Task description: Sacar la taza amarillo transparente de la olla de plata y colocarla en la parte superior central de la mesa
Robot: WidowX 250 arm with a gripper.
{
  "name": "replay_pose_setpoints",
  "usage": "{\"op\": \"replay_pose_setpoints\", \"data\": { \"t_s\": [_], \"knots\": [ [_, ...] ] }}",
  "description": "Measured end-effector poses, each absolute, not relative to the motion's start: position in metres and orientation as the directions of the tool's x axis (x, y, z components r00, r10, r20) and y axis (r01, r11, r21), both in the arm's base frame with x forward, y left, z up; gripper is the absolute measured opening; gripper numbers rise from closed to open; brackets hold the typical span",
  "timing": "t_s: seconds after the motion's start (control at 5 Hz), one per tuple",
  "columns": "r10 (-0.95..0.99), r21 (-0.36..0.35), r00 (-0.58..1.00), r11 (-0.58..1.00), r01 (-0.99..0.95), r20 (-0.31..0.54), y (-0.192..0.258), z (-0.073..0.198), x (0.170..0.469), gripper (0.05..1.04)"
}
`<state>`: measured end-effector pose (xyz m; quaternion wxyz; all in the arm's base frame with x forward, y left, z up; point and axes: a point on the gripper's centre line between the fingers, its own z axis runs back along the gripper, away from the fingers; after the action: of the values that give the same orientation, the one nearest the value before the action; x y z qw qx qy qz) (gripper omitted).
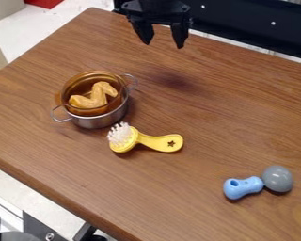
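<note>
Amber cup (90, 112): seated inside silver pot (101, 121); not yet lifted out.
End effector (163, 45): spread, empty, beyond the pot.
Surface (197, 110): yet to receive the cup.

On my camera view, the amber see-through cup (75, 111) sits in the silver pot (98, 121) with a yellow piece (95, 96) inside; my open hand (162, 41) hangs above the tabletop (197, 101), well apart from them.

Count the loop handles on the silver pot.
2. One loop handle sticks out at the upper right of the silver pot, the other loop handle at its lower left.
</note>
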<state>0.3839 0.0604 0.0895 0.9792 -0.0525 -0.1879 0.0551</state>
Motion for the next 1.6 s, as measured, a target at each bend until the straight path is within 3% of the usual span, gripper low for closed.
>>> {"op": "replay_pose_setpoints", "data": {
  "t_s": [0.2,0.6,0.8,1.2,1.6],
  "knots": [
    [0.135,-0.129,0.937,0.987,-0.098,0.323,0.060,0.076,0.380,1.000],
    [0.154,-0.158,0.959,0.980,-0.118,0.237,0.067,0.085,0.371,1.000],
    [0.119,-0.127,0.980,0.987,-0.099,0.160,0.075,0.096,0.358,1.000],
    [-0.098,-0.125,0.974,0.984,0.125,0.206,0.080,0.109,0.302,1.000],
    [-0.163,-0.097,0.971,0.978,0.182,0.177,0.083,0.097,0.280,1.000]
  ]
}}
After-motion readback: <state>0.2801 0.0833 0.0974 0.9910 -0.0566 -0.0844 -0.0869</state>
